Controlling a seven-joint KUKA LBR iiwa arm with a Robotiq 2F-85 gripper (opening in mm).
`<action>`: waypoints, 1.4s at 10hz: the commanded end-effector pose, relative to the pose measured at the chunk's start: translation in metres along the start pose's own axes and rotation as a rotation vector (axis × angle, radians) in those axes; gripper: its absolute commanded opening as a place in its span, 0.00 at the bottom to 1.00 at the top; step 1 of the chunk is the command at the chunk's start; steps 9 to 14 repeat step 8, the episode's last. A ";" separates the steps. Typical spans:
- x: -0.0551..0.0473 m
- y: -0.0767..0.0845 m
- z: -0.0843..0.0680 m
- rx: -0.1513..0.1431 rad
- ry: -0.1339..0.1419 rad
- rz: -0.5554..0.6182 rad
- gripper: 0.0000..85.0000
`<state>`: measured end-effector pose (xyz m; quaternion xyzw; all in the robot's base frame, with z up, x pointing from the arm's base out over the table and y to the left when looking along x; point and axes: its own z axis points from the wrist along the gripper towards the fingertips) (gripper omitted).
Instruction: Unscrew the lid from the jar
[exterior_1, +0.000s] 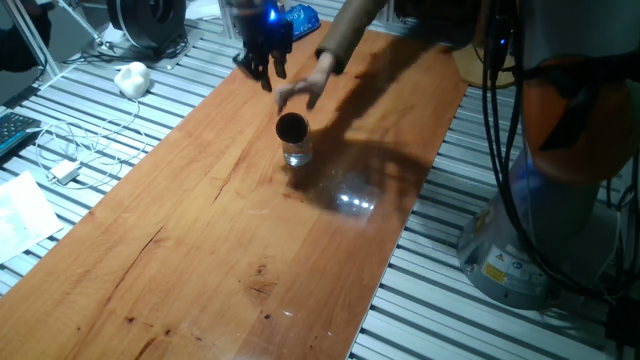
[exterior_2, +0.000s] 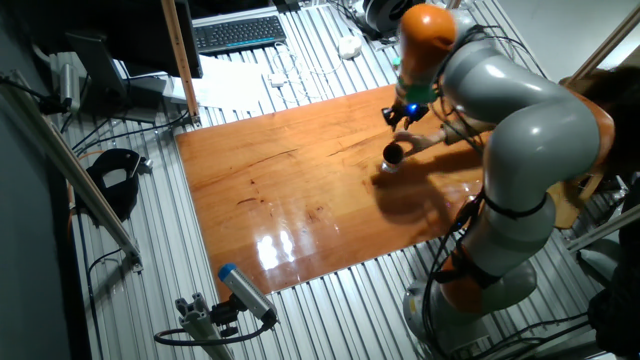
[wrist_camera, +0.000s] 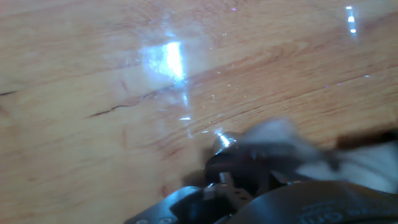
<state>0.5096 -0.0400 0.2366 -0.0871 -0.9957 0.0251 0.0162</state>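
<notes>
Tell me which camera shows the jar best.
One fixed view: the jar stands upright and unobstructed on the wooden table, its dark top and clear glass body visible. The other fixed view shows it small and distant. The hand view is blurred; no jar is identifiable.

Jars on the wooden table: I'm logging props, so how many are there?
1. The jar stands mid-table, near a person's hand, beside the gripper.
</notes>
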 end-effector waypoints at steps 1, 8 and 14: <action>-0.001 -0.002 -0.002 -0.003 -0.001 -0.004 0.00; 0.000 0.000 -0.001 0.005 -0.021 -0.074 0.00; 0.000 0.000 -0.001 0.005 -0.021 -0.074 0.00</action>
